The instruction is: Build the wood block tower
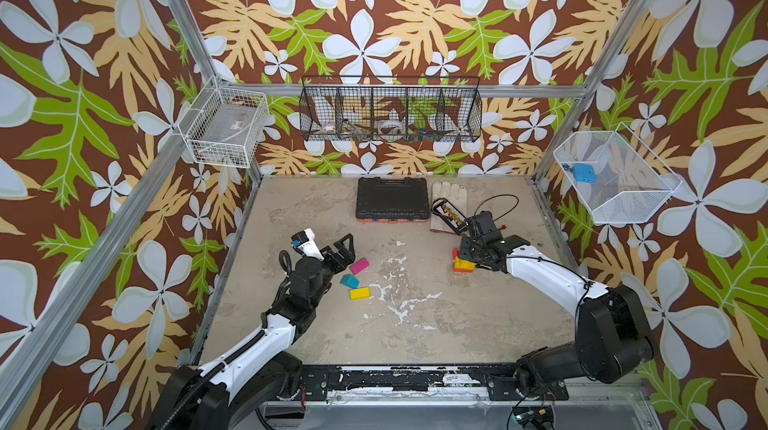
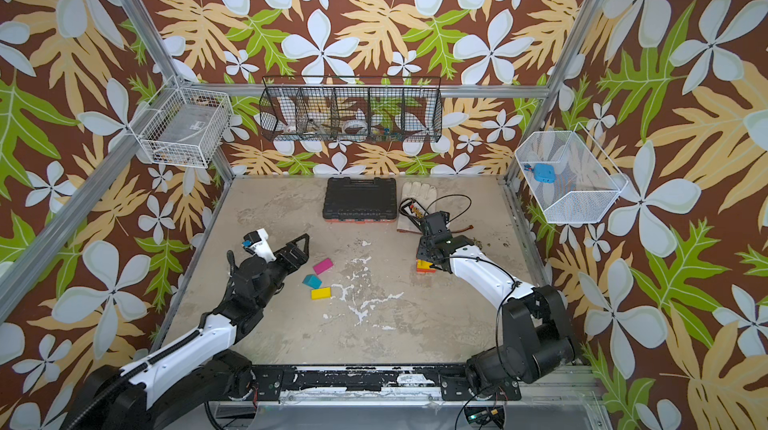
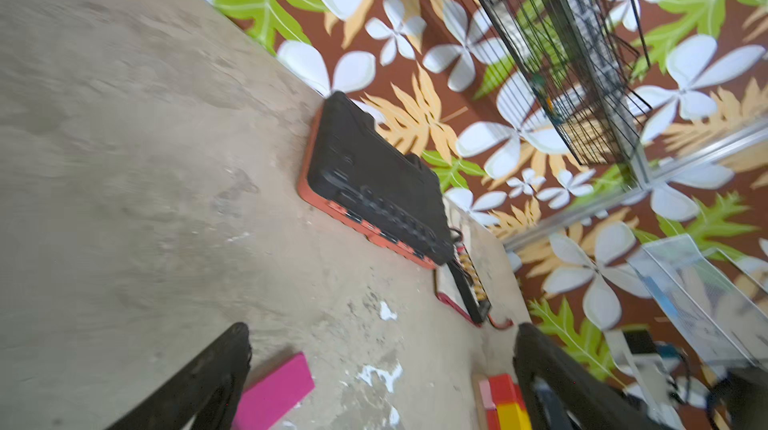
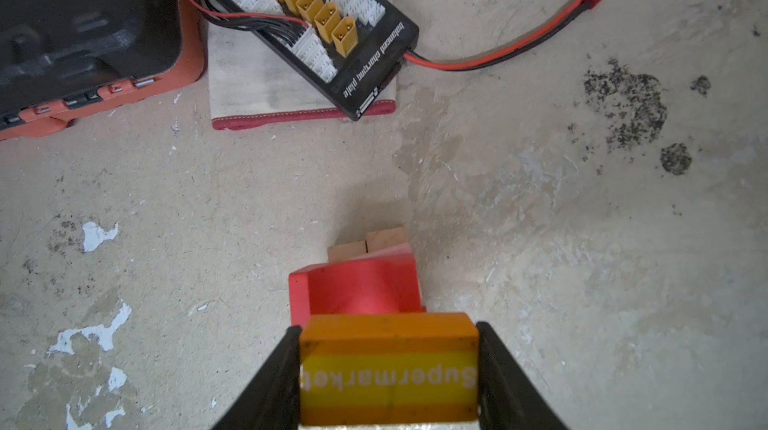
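Note:
Three loose wood blocks lie left of centre in both top views: a magenta brick (image 1: pixel 359 266) (image 2: pixel 323 266), a teal piece (image 1: pixel 349 281) and a yellow brick (image 1: pixel 360 293). My left gripper (image 1: pixel 348 250) (image 3: pixel 382 340) hovers open just behind the magenta brick (image 3: pixel 274 394), holding nothing. On the right stands the low tower (image 1: pixel 462 264) (image 2: pixel 424 266). In the right wrist view my right gripper (image 4: pixel 388 365) is shut on an orange block with a yellow "Supermarket" band (image 4: pixel 388 340). Beyond and below that block are a red block (image 4: pixel 357 286) and two tan planks (image 4: pixel 365 245). I cannot tell whether the held block rests on them.
A black tool case (image 1: pixel 392 199) lies against the back wall. Beside it is a white glove (image 1: pixel 446 193) with a charging board (image 4: pixel 316 21) on it and a red-black cable (image 4: pixel 498 50). Wire baskets (image 1: pixel 390 114) hang on the walls.

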### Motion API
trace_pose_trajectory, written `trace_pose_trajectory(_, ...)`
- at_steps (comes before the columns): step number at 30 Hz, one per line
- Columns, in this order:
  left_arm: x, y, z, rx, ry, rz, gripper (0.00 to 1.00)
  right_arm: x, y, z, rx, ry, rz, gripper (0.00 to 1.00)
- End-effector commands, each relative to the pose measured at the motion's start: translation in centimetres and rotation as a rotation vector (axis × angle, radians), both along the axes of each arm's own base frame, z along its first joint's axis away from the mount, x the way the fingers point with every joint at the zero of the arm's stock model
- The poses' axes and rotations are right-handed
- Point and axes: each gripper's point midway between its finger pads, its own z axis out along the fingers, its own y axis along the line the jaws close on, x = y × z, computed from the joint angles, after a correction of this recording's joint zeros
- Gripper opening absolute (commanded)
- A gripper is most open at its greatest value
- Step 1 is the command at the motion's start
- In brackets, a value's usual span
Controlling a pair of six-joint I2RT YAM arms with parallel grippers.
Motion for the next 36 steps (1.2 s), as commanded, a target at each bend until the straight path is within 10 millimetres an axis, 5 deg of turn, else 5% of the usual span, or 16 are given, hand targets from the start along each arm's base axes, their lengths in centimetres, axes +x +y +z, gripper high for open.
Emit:
trace_pose_trajectory(1,0.2,-4.4,1.5,-0.031,-0.041,-0.235,0.99,0.7,0.8,0.1,0.015,-0.007,0.033,0.19)
trace_pose_trajectory(8,1.9,-7.9,-1.4,-0.026,0.1,-0.372,0.93,1.3,1.2,-1.0,-0.002,0.028,0.053,0.23)
trace_pose_trajectory(36,2.1,-8.1,-1.8,-0.017,0.116,-0.376,0.92,1.6,0.8,-2.0,-0.051,0.06,0.064,0.64)
